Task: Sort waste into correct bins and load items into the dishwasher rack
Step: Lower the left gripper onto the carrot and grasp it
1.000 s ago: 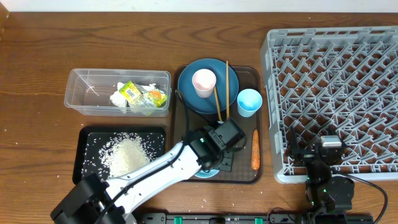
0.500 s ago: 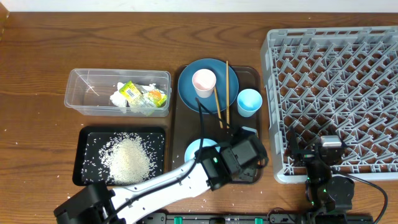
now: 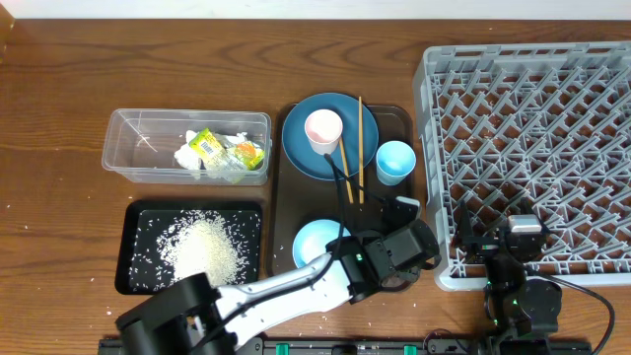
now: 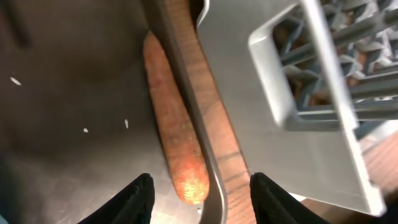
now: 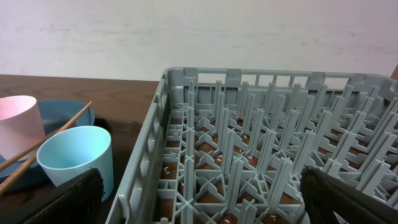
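Our left gripper (image 4: 202,198) hung half-spread and empty, astride the small orange carrot (image 4: 177,143), which lay close against the right rim of the dark brown serving tray (image 4: 74,93). We judged it best to shift left, clear of that rim, then descend and close.

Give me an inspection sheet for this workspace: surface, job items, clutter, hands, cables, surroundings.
surface: wooden table.
job's things: wrapper and paper in clear tub; rice in black tray; plate, pink cup, chopsticks, blue cup, bowl and carrot on serving tray; rack holds no dishes.
clutter: stray grains on serving tray.
hands: left hand open, straddling carrot's tip and tray rim; right hand open, at rack's edge.
cables: black cable by left wrist.
surroundings: white wall.
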Robot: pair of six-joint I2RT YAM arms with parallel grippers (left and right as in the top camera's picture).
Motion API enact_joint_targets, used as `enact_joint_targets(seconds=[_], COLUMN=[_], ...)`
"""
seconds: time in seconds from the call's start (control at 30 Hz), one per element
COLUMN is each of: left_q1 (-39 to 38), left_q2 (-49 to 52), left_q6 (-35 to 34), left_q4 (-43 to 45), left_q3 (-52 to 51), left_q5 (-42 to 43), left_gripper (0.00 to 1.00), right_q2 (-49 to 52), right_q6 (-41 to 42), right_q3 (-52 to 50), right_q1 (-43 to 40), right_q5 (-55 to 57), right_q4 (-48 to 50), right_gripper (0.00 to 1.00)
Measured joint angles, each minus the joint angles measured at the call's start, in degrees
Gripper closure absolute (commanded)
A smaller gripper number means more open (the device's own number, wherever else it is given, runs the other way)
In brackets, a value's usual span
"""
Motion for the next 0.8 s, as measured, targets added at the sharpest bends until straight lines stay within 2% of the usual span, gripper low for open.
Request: enact_joint_targets(seconds=[0.6,0.8], left_q1=[0.00,0.00], left_q2=[7.96,7.96], left_q6=[-0.11,0.07], left_q4=[4.09,3.58], left_q3=[0.00,0.00], left_q5=[-0.52,-0.52], left_gripper=[0.48,0.53], right_q2=[0.00,0.00], right_q6=[0.00,0.00], right_q3=[0.00,0.00], right_q1=[0.00,0.00], right_q5=[0.00,0.00], right_q4=[0.00,0.02], right_gripper=[0.01,0.01])
